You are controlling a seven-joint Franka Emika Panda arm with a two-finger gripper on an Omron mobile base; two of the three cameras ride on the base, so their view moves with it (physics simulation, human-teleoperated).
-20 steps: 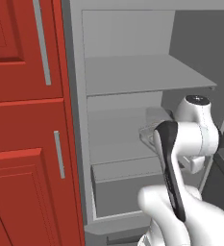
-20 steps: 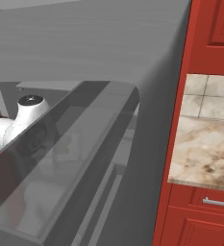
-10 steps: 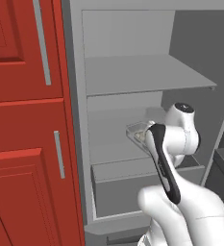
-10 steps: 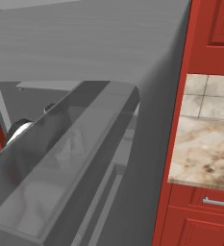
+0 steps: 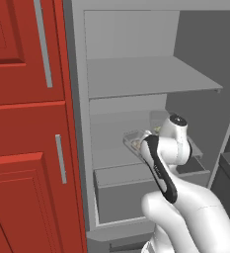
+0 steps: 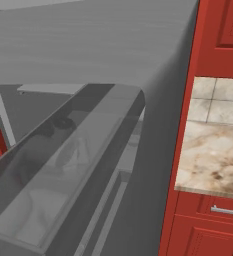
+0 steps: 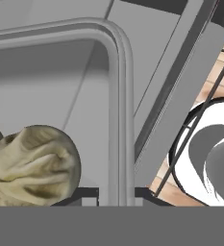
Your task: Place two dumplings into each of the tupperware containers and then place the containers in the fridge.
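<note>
- Fridge (image 5: 136,84) is open in front of me, red cabinets (image 5: 27,148) to its left in left base view.
- My arm reaches into the fridge at mid-shelf level; it's carrying a tupperware container (image 5: 135,142), which sits just above the shelf, in front of the wrist.
- Hand view: gripper (image 7: 116,193) is clamped on the container's rim (image 7: 119,96) — the two dark tips sit either side of the grey wall, tight against it.
- One dumpling (image 7: 31,166) lies inside the container near the gripped wall, pale tan, pleated. Edge of a second one peeks in at far left of hand view, can't make out much of it.
- Left base view: tan bits visible in the tray, too small to count.
- Drawer (image 5: 131,190) sits below the shelf, grey, closed.
- Right base view: fridge door (image 6: 88,150) up close w/ its see-through door bin; marble counter (image 6: 213,160) and red cabinets off to the right.
</note>
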